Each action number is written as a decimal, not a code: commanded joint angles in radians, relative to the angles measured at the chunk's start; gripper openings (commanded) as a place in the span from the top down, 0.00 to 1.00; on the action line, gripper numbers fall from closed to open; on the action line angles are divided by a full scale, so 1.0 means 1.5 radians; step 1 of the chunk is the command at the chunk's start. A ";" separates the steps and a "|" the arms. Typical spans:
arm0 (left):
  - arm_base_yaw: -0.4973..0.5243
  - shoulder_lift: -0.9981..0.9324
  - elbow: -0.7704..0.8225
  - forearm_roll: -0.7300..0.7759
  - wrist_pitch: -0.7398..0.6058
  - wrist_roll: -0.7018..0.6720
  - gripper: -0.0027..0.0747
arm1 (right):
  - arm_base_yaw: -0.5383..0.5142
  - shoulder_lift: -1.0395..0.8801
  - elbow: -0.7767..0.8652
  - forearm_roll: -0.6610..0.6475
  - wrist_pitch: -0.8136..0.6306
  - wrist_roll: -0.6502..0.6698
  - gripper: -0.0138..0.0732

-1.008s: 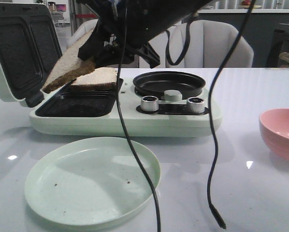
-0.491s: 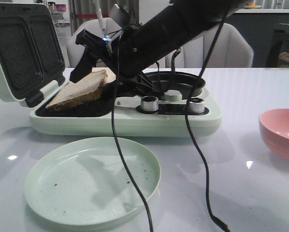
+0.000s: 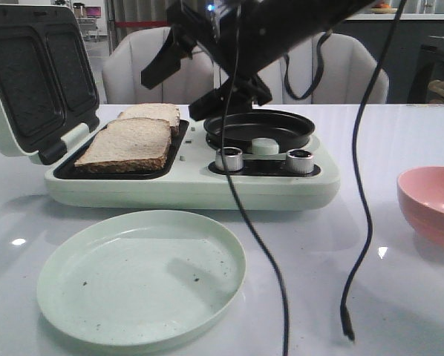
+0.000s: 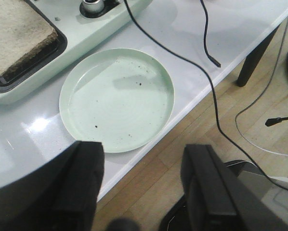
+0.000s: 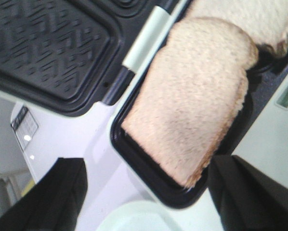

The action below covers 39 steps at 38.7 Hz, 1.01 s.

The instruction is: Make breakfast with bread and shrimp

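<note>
Your right gripper (image 3: 179, 74) hung with its jaws wide and empty in the upper centre of the front view, above the sandwich maker (image 3: 192, 182). In the right wrist view both fingers (image 5: 43, 192) framed the near slice with nothing between them.

Both slices of bread (image 3: 127, 144) lay flat in the black lower tray at centre left of the front view. The far slice (image 3: 151, 113) sat just behind the near one and seemed to touch it. The ribbed lid (image 3: 33, 74) stood open at the upper left.

Your left gripper (image 4: 141, 187) was only part open and held nothing. It showed at the bottom of the left wrist view, with the pale green plate (image 4: 117, 98) at the middle of that frame. The plate carried only a few dark specks.

I judged the bread-loading step to be finished. The shrimp did not show in any view. The round black pan (image 3: 259, 127) at centre and the pink bowl (image 3: 430, 204) at the right edge gave no clear sight of their insides, so I could not tell whether it lay in either.

Your next move called for locating the shrimp first. Being small, it would probably want a narrow, careful pinch and a route clear of the hanging cables (image 3: 259, 245).
</note>
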 commanded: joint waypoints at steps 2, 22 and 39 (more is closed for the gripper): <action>-0.005 -0.004 -0.016 0.014 -0.037 -0.002 0.42 | 0.002 -0.118 -0.025 -0.085 0.025 0.039 0.13; -0.005 -0.004 -0.016 0.014 -0.037 -0.002 0.42 | 0.024 -0.471 0.185 -0.516 0.031 0.301 0.13; -0.005 -0.004 -0.016 0.015 -0.031 -0.002 0.42 | 0.024 -0.717 0.436 -0.717 0.052 0.515 0.13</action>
